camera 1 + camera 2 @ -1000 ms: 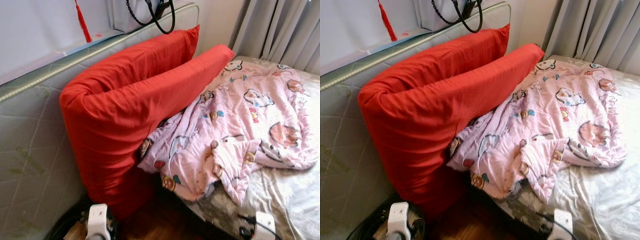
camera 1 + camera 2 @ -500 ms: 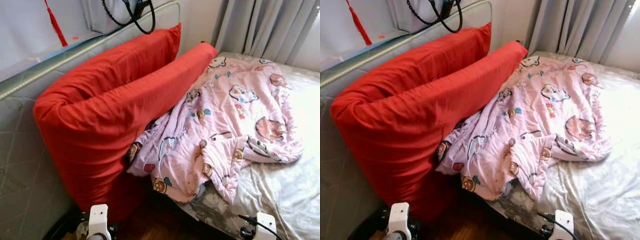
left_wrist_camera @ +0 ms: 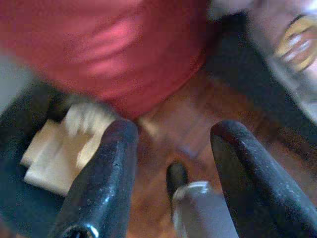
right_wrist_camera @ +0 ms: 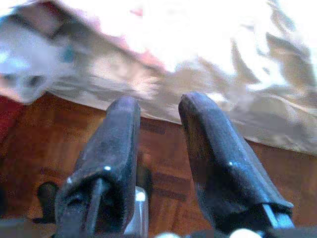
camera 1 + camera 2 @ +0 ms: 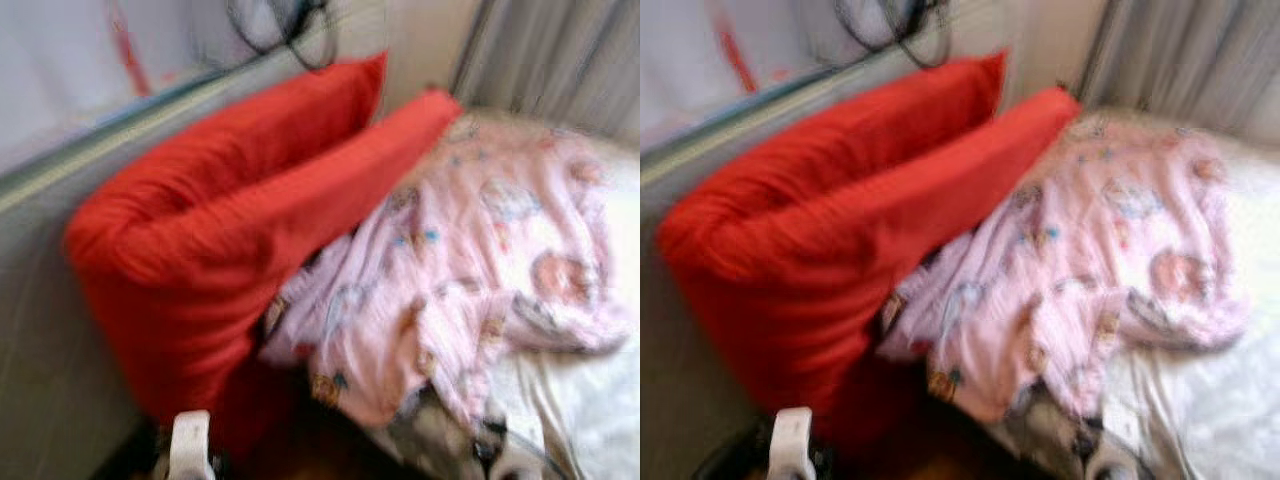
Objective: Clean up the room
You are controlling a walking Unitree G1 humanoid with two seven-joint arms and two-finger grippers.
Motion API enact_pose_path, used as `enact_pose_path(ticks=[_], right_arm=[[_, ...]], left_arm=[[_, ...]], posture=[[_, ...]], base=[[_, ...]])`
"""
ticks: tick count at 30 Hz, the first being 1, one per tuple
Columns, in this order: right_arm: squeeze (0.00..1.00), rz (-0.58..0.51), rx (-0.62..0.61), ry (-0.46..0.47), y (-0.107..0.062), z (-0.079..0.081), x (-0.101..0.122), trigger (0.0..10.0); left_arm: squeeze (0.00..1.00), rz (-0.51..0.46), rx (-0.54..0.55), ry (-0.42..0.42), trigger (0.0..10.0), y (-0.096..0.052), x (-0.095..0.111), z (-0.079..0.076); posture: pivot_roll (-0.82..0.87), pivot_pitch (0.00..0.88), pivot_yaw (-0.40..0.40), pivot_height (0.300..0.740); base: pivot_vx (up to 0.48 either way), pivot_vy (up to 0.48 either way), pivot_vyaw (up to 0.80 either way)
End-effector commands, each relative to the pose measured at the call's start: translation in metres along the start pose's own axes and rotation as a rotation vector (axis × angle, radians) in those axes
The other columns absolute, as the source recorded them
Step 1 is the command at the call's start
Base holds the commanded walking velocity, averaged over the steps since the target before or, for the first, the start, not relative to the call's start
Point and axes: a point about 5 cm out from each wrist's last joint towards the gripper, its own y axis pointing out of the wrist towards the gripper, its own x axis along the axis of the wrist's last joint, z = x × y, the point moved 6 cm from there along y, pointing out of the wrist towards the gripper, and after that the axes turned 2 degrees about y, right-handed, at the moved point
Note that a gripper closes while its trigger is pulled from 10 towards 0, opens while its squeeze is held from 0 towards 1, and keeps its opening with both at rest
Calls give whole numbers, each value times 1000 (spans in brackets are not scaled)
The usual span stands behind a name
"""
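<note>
The head views are smeared with motion blur now, where half a second ago they were sharp — the camera is moving, and the whole scene has slid a little; the things themselves lie as before. The big red pillow (image 5: 240, 230) stands folded against the grey mattress (image 5: 50, 340), and the pink cartoon quilt (image 5: 470, 270) lies crumpled on the bed (image 5: 590, 420), its near edge tucked against the pillow. Grey curtains (image 5: 560, 60) hang beyond the pillow's far end. The left gripper (image 3: 171, 153) hangs low below the pillow over wood floor (image 3: 198, 114), fingers spread and empty — the right gripper (image 4: 158, 144), also parted and empty, hangs at the bed's edge.
</note>
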Motion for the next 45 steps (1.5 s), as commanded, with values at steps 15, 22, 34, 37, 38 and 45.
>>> enact_pose_path(ticks=[15, 22, 34, 37, 38, 45], right_arm=[[0, -55, 49, -20, 2, 10, 15, 10000], [0, -188, 135, -40, 4, 32, 52, 10000], [0, -468, 285, -57, -10, 100, 94, 10000], [0, -491, 292, -52, -12, 101, 96, 10000], [0, -542, 326, -51, -18, 106, 103, 10000], [0, -592, 334, -87, -24, 109, 107, 10000]], left_arm=[[0, -65, -39, 2, 10000, 3, 19, -15], [0, -289, -74, 2, 10000, 3, 78, -21], [0, -637, -78, -29, 10000, -27, 136, -22], [0, -664, -79, -28, 10000, -31, 139, -22], [0, -714, -124, 30, 10000, -40, 147, -29], [0, -747, -163, 73, 10000, -48, 158, -31]], posture=[[85, 67, -31, 740], [90, 73, -35, 740], [76, 72, -41, 740], [77, 68, -42, 740], [76, 59, -41, 740], [82, 43, -37, 740]], base=[[136, 0, 0], [0, 0, 0], [0, 0, 0], [0, 0, 0], [0, 0, 0], [0, 0, 0]])
